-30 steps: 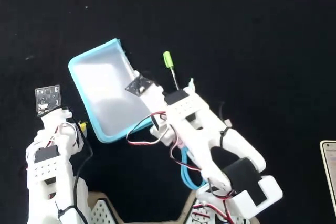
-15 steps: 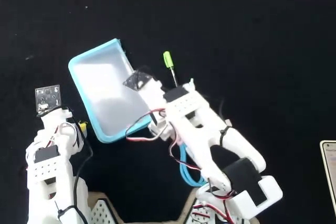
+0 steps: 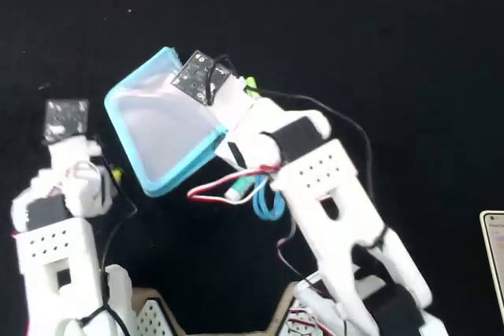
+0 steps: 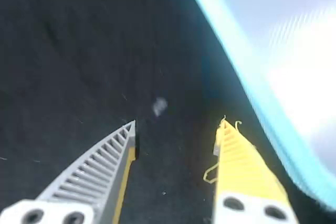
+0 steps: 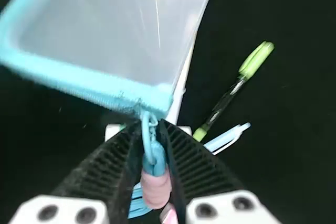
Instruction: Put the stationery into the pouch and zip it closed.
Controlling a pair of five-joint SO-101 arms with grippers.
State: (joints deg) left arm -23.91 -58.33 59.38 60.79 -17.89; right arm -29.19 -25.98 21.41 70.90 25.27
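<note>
Looking down on the black table (image 3: 409,76), the teal pouch (image 3: 161,135) hangs tilted, left of middle. Left pincer (image 4: 177,125) hangs with its jaws apart just beside the pouch's edge, holding nothing. Green pen (image 5: 232,92) and pale blue pen (image 5: 226,136) lie outside, next to the pouch. Right pincer (image 5: 148,129) is clamped on the little zipper pull (image 5: 149,153) at the corner. My guess is it's unzipping, so pin the pouch with the left and pull straight along the track, otherwise the whole thing drags.

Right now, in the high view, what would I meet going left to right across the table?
Left arm → blue pouch → right arm, its gripper shut on the pouch's zipper pull → pale flat thing cut off by the right edge.
</note>
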